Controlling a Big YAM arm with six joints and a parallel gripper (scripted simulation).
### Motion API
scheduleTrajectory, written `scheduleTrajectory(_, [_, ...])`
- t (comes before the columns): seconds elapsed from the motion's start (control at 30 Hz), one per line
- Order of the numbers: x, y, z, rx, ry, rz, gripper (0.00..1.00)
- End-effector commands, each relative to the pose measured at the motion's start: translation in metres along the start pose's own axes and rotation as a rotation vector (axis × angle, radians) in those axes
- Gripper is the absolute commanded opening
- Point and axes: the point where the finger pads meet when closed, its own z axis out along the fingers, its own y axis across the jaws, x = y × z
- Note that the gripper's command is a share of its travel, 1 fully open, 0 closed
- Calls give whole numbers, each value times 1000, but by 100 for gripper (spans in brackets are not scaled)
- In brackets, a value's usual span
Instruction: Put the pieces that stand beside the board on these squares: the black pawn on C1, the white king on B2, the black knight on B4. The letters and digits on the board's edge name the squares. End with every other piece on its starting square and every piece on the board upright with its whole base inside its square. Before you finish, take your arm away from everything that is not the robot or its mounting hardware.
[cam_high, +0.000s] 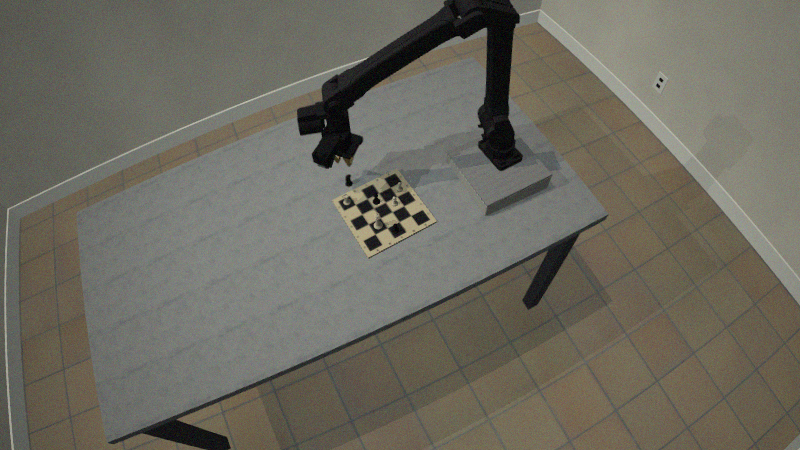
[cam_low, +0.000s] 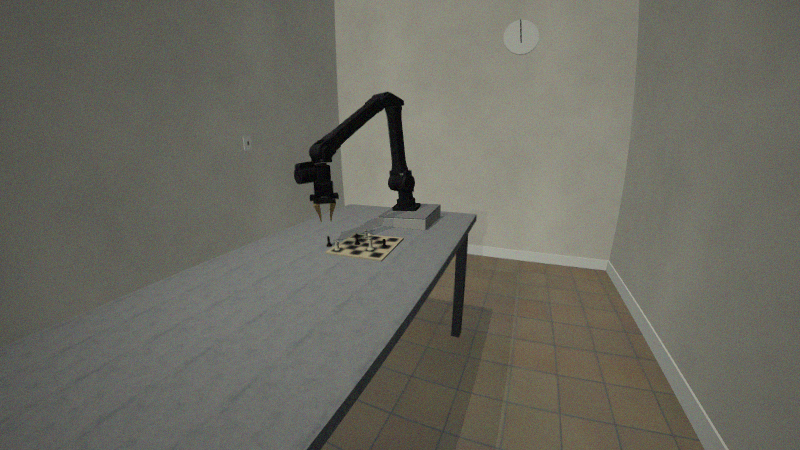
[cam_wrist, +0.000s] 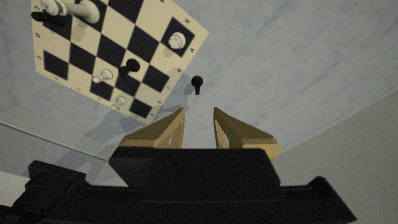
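Note:
The black knight (cam_high: 348, 180) (cam_low: 328, 241) (cam_wrist: 197, 81) stands on the table beside the board (cam_high: 351, 212) (cam_low: 391, 248) (cam_wrist: 167, 59), near its A5 corner. My gripper (cam_high: 344, 162) (cam_low: 326, 221) (cam_wrist: 199, 111) is high above the table near the knight, fingers pointing down and partly apart, with nothing between them: open. The white king (cam_high: 378, 224) (cam_low: 369, 244) (cam_wrist: 89, 11) stands upright on B2. The black pawn (cam_high: 396, 228) (cam_low: 383, 242) stands on C1; in the wrist view the king partly hides it. B4 holds no piece.
A white piece (cam_high: 346, 200) (cam_wrist: 177, 40) stands on A5, a black piece (cam_high: 376, 198) (cam_wrist: 131, 66) on C4, and white pieces on D3 (cam_high: 394, 201) and E4 (cam_high: 400, 186). The arm's raised base block (cam_high: 503, 187) is beyond the board's E side.

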Motion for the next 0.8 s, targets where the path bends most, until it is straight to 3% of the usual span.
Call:
scheduleTrajectory(0.0, [-4, -7, 7, 4, -9, -12, 35])
scheduleTrajectory(0.4, [-1, -4, 26, -4, -4, -9, 35])
scheduleTrajectory(0.43, [-11, -21, 14, 32, -26, -8, 35])
scheduleTrajectory(0.57, [0, -4, 33, -4, -3, -7, 35])
scheduleTrajectory(0.77, [1, -4, 41, -4, -3, -6, 35])
